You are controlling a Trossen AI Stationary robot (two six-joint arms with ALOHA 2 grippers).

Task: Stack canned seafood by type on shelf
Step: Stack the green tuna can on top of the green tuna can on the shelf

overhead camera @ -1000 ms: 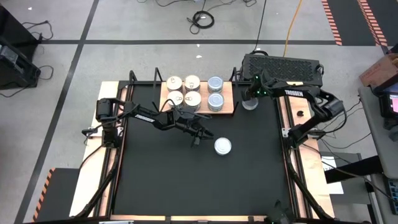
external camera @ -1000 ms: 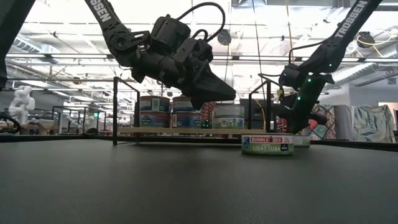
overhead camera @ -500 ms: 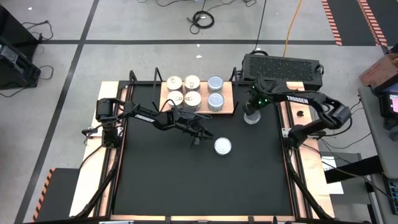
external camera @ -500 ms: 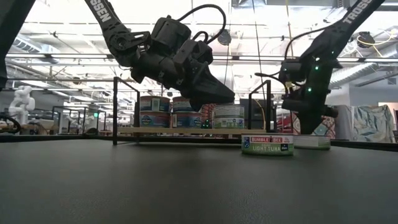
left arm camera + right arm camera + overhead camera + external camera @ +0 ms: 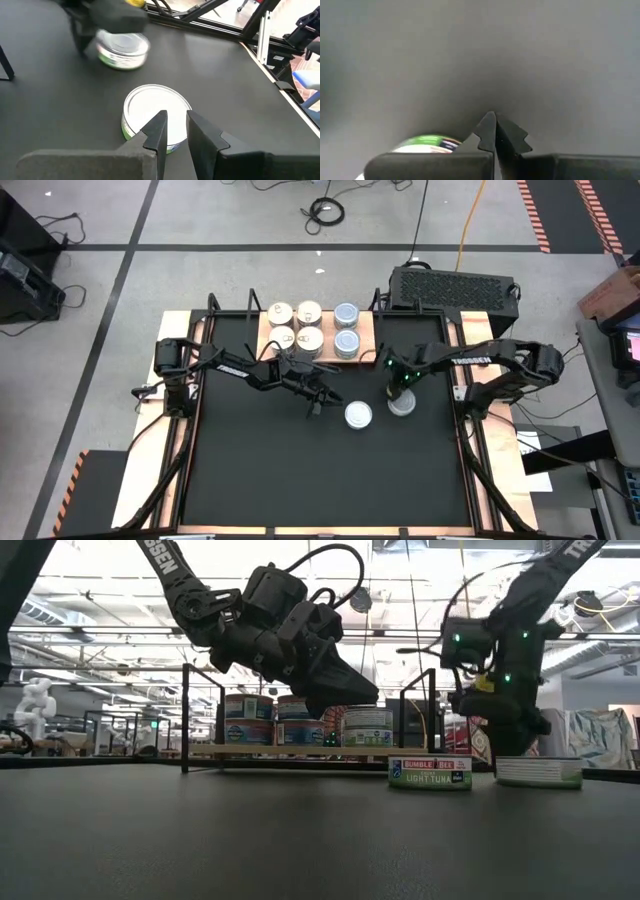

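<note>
The shelf (image 5: 365,330) is a light board at the table's far edge and carries cream-topped tins (image 5: 296,326) and silvery-blue tins (image 5: 346,328), stacked two high in the low view. Two loose tins stand flat on the black table. One has a white top (image 5: 358,415) (image 5: 430,772) (image 5: 155,107). My left gripper (image 5: 320,400) (image 5: 175,115) hovers just to its left, above the table, open by a narrow gap. The other tin (image 5: 402,404) (image 5: 538,772) stands to its right. My right gripper (image 5: 400,383) (image 5: 503,745) (image 5: 495,131) is shut and points down at that tin's far side. My right gripper touches the right-hand loose tin at its far side (image 5: 427,142) with the outer side of its shut fingers, coming from above and pointing down. The tin stands flat on the table. The exact spot of contact is hidden by the gripper's own body.
Black rods (image 5: 213,305) rise at the shelf's ends. A black box (image 5: 455,288) sits beyond the table's far right corner. Wooden strips (image 5: 470,440) run along the table's sides. Bare black tabletop (image 5: 320,480) lies toward the near edge.
My right gripper has travelled from beside the shelf's right end toward the near edge, staying shut. The tin has slid along the table with it, from next to the shelf to a place right of the white-topped tin.
</note>
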